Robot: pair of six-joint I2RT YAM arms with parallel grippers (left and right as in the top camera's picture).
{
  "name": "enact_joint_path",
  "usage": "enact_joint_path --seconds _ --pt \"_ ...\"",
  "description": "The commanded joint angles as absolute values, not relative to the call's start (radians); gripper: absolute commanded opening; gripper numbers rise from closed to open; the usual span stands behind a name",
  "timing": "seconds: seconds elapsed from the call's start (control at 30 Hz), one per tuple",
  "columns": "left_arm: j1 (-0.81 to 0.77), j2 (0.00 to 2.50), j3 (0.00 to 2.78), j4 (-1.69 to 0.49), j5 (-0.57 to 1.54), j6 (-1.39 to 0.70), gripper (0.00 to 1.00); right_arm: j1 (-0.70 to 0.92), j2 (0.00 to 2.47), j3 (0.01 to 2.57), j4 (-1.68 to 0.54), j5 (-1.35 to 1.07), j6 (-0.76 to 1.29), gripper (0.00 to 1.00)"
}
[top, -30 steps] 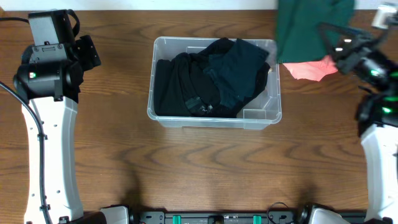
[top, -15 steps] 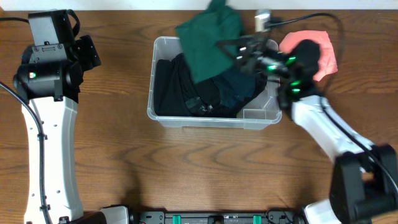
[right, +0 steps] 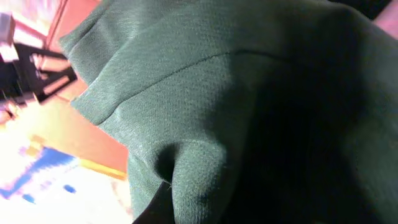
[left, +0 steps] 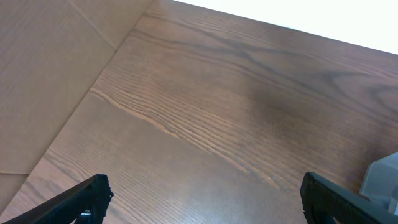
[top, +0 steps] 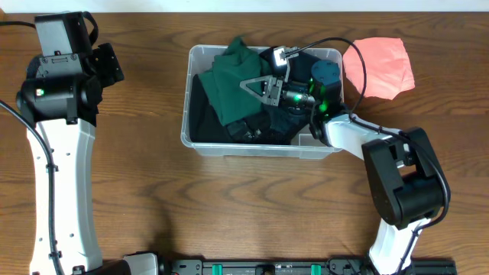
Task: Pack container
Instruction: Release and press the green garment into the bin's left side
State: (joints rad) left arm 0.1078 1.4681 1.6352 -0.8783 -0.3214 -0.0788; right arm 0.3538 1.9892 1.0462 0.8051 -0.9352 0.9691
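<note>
The container [top: 260, 150], a clear rectangular bin, stands at the middle back of the table and holds black garments [top: 208, 114]. My right gripper [top: 261, 86] reaches into it from the right and is shut on a dark green garment [top: 231, 74], which lies over the bin's left half. In the right wrist view the green garment [right: 205, 93] fills the frame and hides the fingers. My left gripper [left: 205, 199] is open and empty above bare wood, left of the bin; in the overhead view it [top: 107, 65] sits at the far left.
A salmon-pink garment [top: 380, 67] lies on the table just right of the bin, at the back. A dark teal garment [top: 325, 73] sits in the bin's right end. A corner of the bin [left: 382, 177] shows at the right edge of the left wrist view.
My right gripper has swung left from the table's back right corner, carrying the green garment over the bin and down into it. The pink garment now lies uncovered. The left arm has not moved.
</note>
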Motion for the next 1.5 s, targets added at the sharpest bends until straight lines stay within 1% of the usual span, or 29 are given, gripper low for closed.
enact_joint_path --seconds 0.0,0.03,0.13,0.23,0.33,0.4,0.47,0.57,0.67,0.73,0.77,0.8,0.87,0.9,1.03,1.13,1.23,1.33,1.4,1.47 --pt "0.111 1.47 1.641 -0.878 -0.334 -0.091 0.98 0.376 1.99 1.051 0.771 -0.962 1.217 0.01" --pt "0.111 1.47 1.641 -0.878 -0.334 -0.091 0.98 0.38 1.99 1.051 0.757 -0.962 1.245 0.01" --pt "0.111 1.47 1.641 -0.878 -0.334 -0.091 0.98 0.399 1.99 1.051 0.696 -0.97 1.244 0.01" --pt "0.111 1.47 1.641 -0.878 -0.334 -0.091 0.98 0.421 1.99 1.051 0.619 -0.957 1.178 0.02" --pt "0.111 1.47 1.641 -0.878 -0.334 -0.091 0.98 0.437 1.99 1.051 0.587 -0.947 1.114 0.07" --pt "0.111 1.47 1.641 -0.878 -0.334 -0.091 0.98 0.441 1.99 1.051 0.599 -0.947 1.109 0.12" --pt "0.111 1.47 1.641 -0.878 -0.334 -0.091 0.98 0.442 1.99 1.051 0.658 -0.954 1.11 0.24" --pt "0.111 1.47 1.641 -0.878 -0.334 -0.091 0.98 0.442 1.985 1.051 0.773 -0.961 1.134 0.34" --pt "0.111 1.47 1.641 -0.878 -0.334 -0.091 0.98 0.442 1.964 1.051 0.87 -0.961 1.159 0.41" --pt "0.111 1.47 1.641 -0.878 -0.334 -0.091 0.98 0.439 1.939 1.052 0.894 -0.954 1.158 0.42" --pt "0.111 1.47 1.641 -0.878 -0.334 -0.091 0.98 0.438 1.924 1.052 0.899 -0.95 1.157 0.44" --pt "0.111 1.47 1.641 -0.878 -0.334 -0.091 0.98 0.437 1.912 1.053 0.903 -0.95 1.15 0.47" --pt "0.111 1.47 1.641 -0.878 -0.334 -0.091 0.98 0.432 1.888 1.053 0.903 -0.95 1.135 0.57" --pt "0.111 1.47 1.641 -0.878 -0.334 -0.091 0.98 0.429 1.88 1.053 0.901 -0.95 1.135 0.59" --pt "0.111 1.47 1.641 -0.878 -0.334 -0.091 0.98 0.409 1.862 1.053 0.901 -0.958 1.124 0.59" --pt "0.111 1.47 1.641 -0.878 -0.334 -0.091 0.98 0.381 1.862 1.053 0.906 -0.959 1.124 0.57" --pt "0.111 1.47 1.641 -0.878 -0.334 -0.091 0.98 0.365 1.862 1.053 1.024 -0.958 1.137 0.38" --pt "0.111 1.47 1.641 -0.878 -0.334 -0.091 0.98 0.376 1.862 1.053 1.069 -0.962 1.148 0.29" --pt "0.111 1.47 1.641 -0.878 -0.334 -0.091 0.98 0.395 1.863 1.053 1.061 -0.963 1.146 0.19" --pt "0.111 1.47 1.641 -0.878 -0.334 -0.091 0.98 0.426 1.863 1.053 1.052 -0.969 1.126 0.14"
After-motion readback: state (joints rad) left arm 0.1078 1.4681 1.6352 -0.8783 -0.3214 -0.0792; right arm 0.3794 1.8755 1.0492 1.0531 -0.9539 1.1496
